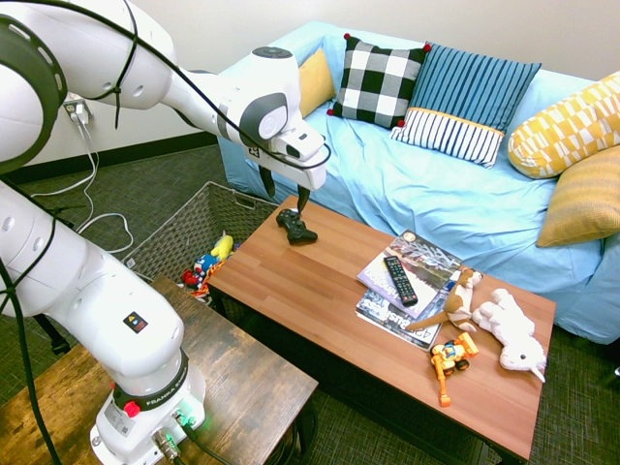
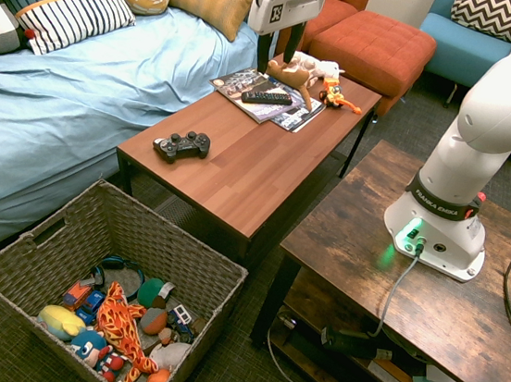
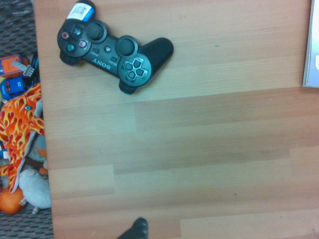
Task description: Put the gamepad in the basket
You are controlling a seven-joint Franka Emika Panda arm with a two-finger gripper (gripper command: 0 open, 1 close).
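Note:
The black gamepad lies flat on the wooden coffee table, near the end closest to the basket. It also shows as the gamepad from the other side, and the wrist view has the gamepad toward one corner. My gripper hangs open well above the table, near the gamepad and apart from it, holding nothing. The second exterior view shows the gripper with its fingers spread. The large grey woven basket stands on the floor just past the table's end, and its rim shows as the basket.
Several toys lie in the basket. A long black remote rests on magazines mid-table. Stuffed animals and an orange toy vehicle sit at the far end. A blue sofa with pillows runs along the table.

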